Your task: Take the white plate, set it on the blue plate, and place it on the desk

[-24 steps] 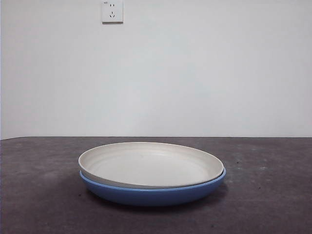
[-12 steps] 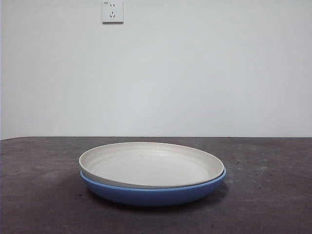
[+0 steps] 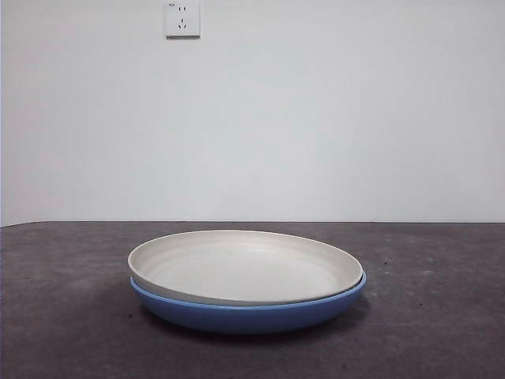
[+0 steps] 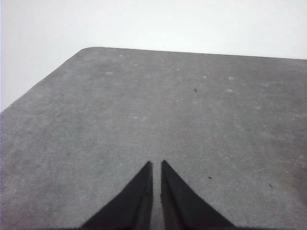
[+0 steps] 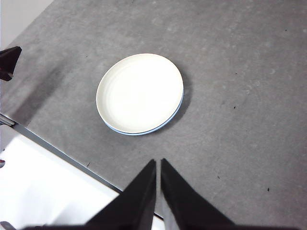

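The white plate rests nested inside the blue plate on the desk, near the middle of the front view. From high above, the right wrist view shows the white plate with only a thin blue plate rim peeking out along one side. My right gripper hangs well above the desk, shut and holding nothing. My left gripper is shut too, over bare desk away from the plates. Neither gripper appears in the front view.
A wall socket sits on the white wall behind. The desk's near edge with a metal strip runs below the plates in the right wrist view. A rounded desk corner shows in the left wrist view.
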`<state>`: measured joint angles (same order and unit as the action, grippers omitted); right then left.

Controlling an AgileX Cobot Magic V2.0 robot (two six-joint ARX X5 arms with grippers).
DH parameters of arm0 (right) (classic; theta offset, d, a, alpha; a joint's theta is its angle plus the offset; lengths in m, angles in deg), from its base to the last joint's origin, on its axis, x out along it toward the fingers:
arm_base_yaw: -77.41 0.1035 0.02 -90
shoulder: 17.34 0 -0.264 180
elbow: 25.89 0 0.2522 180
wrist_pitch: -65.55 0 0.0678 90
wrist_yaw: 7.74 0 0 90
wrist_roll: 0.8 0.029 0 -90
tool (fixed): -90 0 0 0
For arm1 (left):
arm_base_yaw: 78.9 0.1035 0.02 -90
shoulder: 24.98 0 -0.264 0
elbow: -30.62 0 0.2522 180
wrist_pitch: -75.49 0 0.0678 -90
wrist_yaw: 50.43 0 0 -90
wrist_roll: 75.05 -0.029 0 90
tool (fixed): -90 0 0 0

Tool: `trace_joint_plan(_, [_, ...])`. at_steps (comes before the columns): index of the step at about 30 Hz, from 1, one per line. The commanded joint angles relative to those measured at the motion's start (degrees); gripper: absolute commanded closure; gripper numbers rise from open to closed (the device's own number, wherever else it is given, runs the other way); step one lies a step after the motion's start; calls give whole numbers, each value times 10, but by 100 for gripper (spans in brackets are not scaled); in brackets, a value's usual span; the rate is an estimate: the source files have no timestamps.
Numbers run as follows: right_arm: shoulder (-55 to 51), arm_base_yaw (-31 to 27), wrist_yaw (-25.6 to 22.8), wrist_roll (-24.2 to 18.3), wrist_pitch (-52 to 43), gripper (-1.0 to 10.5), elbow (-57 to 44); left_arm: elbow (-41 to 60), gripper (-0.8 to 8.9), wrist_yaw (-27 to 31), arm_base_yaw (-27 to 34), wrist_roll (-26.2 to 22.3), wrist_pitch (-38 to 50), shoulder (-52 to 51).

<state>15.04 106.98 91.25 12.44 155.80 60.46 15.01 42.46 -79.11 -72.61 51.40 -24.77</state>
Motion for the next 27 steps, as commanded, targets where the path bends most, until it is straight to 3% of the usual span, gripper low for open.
trace_joint_plan(1, [3, 3, -1, -6, 26, 936, 9, 12, 786, 2, 1, -5, 3, 0])
trace_joint_plan(5, [3, 3, -1, -6, 24, 936, 9, 12, 786, 2, 1, -5, 3, 0])
trace_joint_plan(8, [-6, -37, -1, -9, 23, 936, 3, 12, 786, 2, 1, -5, 3, 0])
trace_joint_plan(10, [-24, -87, -1, -55, -1, 936, -17, 12, 786, 2, 1, -5, 3, 0])
trace_joint_plan(14, [-103, -203, -2, -96, -186, 936, -146, 12, 786, 2, 1, -5, 3, 0])
trace_joint_plan(17, [-171, -257, -2, -111, -338, 936, -271, 12, 786, 2, 1, -5, 3, 0])
trace_joint_plan(21, [-248, -305, -7, -112, -478, 936, -414, 12, 786, 2, 1, -5, 3, 0])
trace_joint_plan(23, [-274, -320, -34, -116, -535, 936, -475, 12, 786, 2, 1, -5, 3, 0])
trace_joint_plan(27, [-305, -333, -65, -123, -581, 936, -560, 12, 786, 2, 1, -5, 3, 0])
